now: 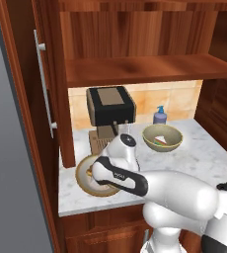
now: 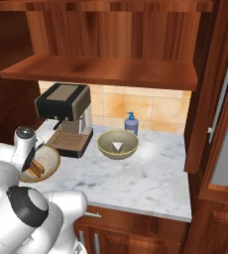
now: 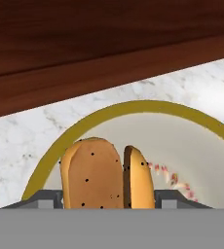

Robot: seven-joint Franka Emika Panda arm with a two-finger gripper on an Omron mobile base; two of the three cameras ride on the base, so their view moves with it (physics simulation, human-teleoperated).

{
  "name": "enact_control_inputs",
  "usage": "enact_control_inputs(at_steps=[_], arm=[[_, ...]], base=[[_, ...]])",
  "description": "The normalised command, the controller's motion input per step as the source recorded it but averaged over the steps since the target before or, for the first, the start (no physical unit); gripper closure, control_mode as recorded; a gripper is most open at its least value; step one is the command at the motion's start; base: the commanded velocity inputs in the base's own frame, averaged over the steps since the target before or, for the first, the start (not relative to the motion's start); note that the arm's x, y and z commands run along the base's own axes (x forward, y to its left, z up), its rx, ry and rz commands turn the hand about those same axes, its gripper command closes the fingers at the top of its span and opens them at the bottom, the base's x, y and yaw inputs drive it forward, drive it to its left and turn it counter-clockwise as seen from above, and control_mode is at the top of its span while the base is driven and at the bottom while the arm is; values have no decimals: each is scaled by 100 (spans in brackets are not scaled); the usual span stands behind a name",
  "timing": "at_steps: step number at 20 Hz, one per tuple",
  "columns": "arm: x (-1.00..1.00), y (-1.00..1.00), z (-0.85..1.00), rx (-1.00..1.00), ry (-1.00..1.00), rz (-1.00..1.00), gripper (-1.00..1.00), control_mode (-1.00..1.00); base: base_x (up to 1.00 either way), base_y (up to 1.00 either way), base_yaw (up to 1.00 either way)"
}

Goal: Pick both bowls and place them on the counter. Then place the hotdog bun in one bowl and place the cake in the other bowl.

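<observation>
The pincer (image 3: 109, 202) hangs over the wide shallow bowl (image 1: 86, 182) at the front left of the marble table (image 1: 204, 153), its jaws set around the hotdog bun (image 3: 104, 177) and gripping it, with the bun inside the bowl's rim. The deeper olive bowl (image 2: 118, 144) stands further back on the table, well apart from the first, with the striped cake (image 1: 161, 141) lying in it. A coffee machine (image 2: 66, 111) and a blue soap bottle (image 2: 131, 123) stand behind the bowls.
</observation>
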Motion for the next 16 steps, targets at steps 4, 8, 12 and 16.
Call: enact_control_inputs(at_steps=[4, 8, 12, 16], arm=[[9, 5, -6, -1, 0, 1, 100, -100], [11, 3, -2, -4, -1, 1, 100, -100], [12, 2, 0, -6, -1, 3, 100, -100], [16, 0, 0, -10, 0, 3, 100, -100]], base=[[0, 0, 0], [0, 0, 0], [0, 0, 0], [0, 0, 0]])
